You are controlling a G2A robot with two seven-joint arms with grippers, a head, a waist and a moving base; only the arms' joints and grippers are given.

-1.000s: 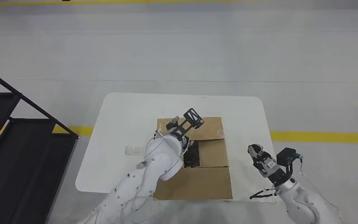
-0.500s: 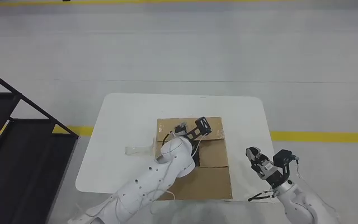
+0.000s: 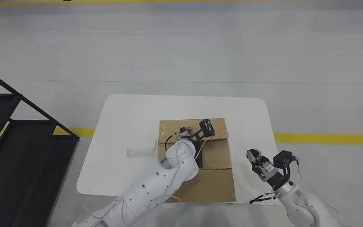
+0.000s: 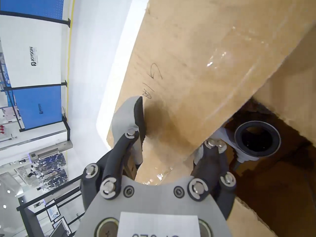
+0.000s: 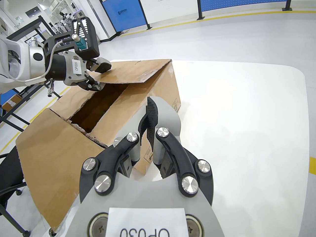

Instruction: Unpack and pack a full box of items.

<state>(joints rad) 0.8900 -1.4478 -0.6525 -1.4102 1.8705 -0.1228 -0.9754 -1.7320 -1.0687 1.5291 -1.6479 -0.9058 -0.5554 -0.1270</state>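
Observation:
A brown cardboard box (image 3: 214,173) stands in the middle of the white table (image 3: 127,119), its top partly open. My left gripper (image 3: 206,134) is over the box's far side, open around the far flap's edge, one finger above it and one beneath. The right wrist view has that left gripper (image 5: 98,75) open at the raised flap's edge. Inside the box, under the flap, lies a black round item with a grey rim (image 4: 256,139). My right gripper (image 5: 150,107) hangs shut and empty just off the box's right side, above the table (image 5: 234,99).
A small clear object (image 3: 136,151) lies on the table left of the box. The near flap (image 3: 198,186) lies spread toward the table's front edge. A black rack (image 3: 28,153) stands off the table's left side. Bare table lies beyond the box and on its right.
My left gripper has moved right along the far flap and is now open around its edge. The right gripper has drifted slightly toward the box.

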